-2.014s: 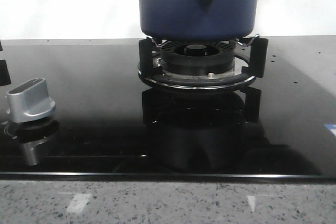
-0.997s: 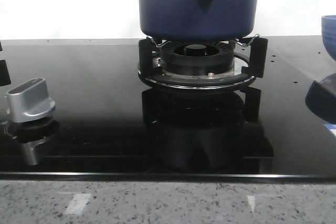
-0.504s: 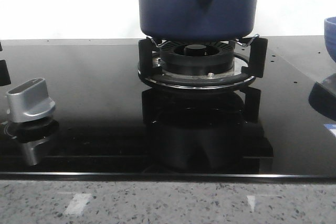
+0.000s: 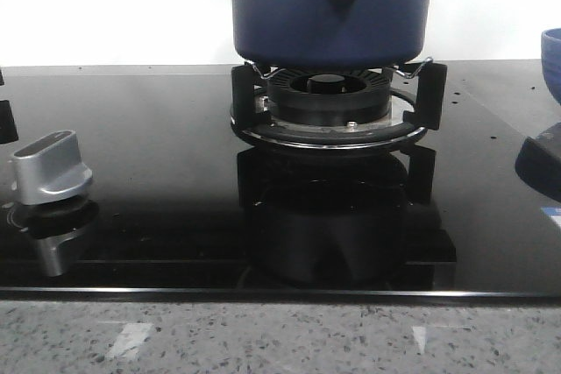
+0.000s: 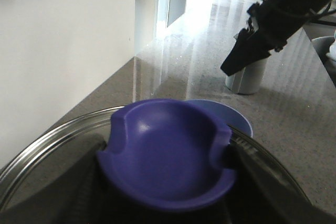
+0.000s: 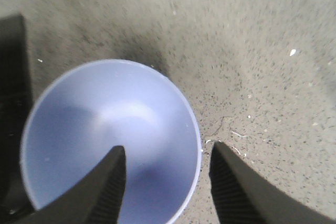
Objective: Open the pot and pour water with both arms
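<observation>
The pot (image 4: 331, 6) sits on the burner grate (image 4: 333, 107) of our black glass stovetop (image 4: 158, 172), its dark blue wall and teardrop mount facing us in the front view; its top is cut off there, so we cannot see the lid from that side. In the left wrist view our left gripper (image 5: 163, 211) is right at the pot lid (image 5: 37, 156), a glass disc with a metal rim, and the purple lid knob (image 5: 167, 163) lies directly ahead of its fingers, which flank the knob on either side; whether they are pressing on it we cannot tell, though the fingertips are in the picture. Beyond the knob a light blue bowl (image 5: 231, 119) peeks out, and farther off a grey cup (image 5: 247, 77) stands on the counter (image 5: 294, 129). Our right gripper (image 6: 165, 153) hangs above that same bowl, fingers (image 6: 113, 177) spread, one finger over the bowl's inside and the other outside it, so the rim runs between them without being pinched yet. We judge we are in the opening step: the lid seems to be on the pot, and the bowl is not yet taken. Next, the left gripper needs a firm squeeze on the knob and a straight lift so the glass does not scrape or swing, while the right gripper should descend and clamp the bowl's rim squarely before any pouring.
</observation>
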Robot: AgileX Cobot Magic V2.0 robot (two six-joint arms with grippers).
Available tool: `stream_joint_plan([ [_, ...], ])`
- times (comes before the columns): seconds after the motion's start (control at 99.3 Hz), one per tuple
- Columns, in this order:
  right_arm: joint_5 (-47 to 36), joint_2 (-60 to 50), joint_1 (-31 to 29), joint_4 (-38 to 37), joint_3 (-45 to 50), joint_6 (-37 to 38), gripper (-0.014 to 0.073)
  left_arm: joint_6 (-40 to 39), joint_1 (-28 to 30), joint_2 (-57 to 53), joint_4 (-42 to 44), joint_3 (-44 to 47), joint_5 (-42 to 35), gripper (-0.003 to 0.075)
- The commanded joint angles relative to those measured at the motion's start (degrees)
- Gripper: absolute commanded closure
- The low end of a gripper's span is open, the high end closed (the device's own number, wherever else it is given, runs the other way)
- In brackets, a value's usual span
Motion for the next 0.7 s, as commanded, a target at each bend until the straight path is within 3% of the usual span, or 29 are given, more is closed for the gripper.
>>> stream_joint_plan([
  [0.0, -1.6, -3.64, -0.38, 0.7, -1.78, 0.06, 0.0263, 0.38, -1.4, -2.15, -4.11, -2.24, -0.59, 0.042],
  [0.695, -1.48, -5.14, -0.38, 1.54, -1.68, 0.06, 0.0263, 0.38, -1.63, 1.66, -0.64, -2.24, -0.63, 0.042],
])
